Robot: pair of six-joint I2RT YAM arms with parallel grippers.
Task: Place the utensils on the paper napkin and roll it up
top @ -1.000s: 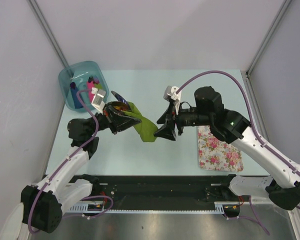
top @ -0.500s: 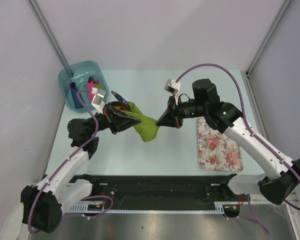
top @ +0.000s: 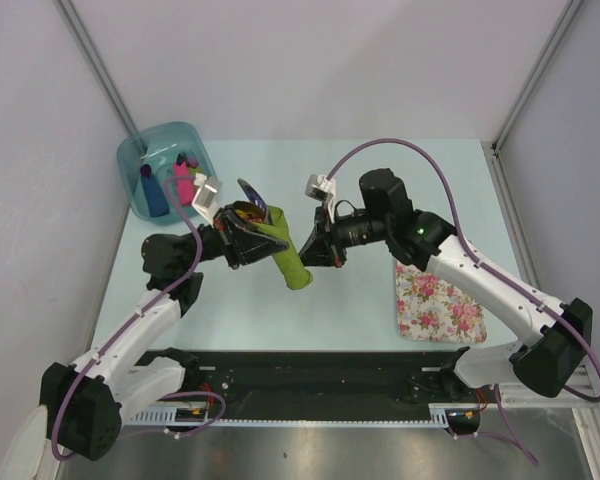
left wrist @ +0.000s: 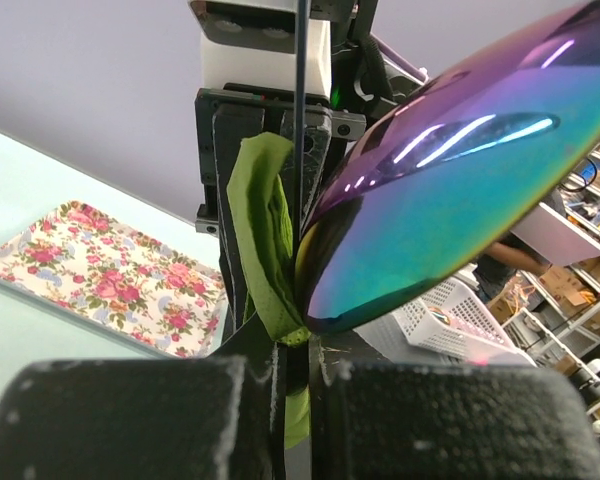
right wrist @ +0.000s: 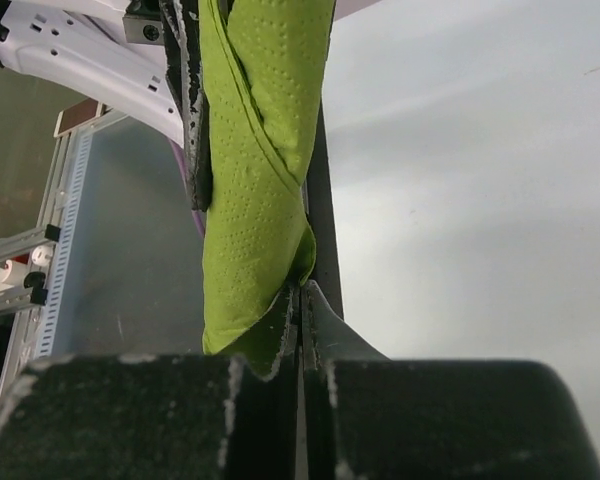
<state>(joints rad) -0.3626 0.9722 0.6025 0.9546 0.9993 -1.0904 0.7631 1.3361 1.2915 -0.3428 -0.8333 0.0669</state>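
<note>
The green paper napkin (top: 290,262) forms a slanted, twisted roll, an iridescent spoon bowl (top: 252,192) poking from its left end.

Floral mat (top: 439,297) lies right, blue bin (top: 165,170) far-left.

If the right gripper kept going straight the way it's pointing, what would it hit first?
Probably the left gripper, which grips the far end of the rolled paper napkin that the right gripper also holds; depth is unclear.

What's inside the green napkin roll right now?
One iridescent spoon bowl sticks out of the napkin at the end held by the left gripper. Its handle and any other utensils are covered by the paper.
</note>
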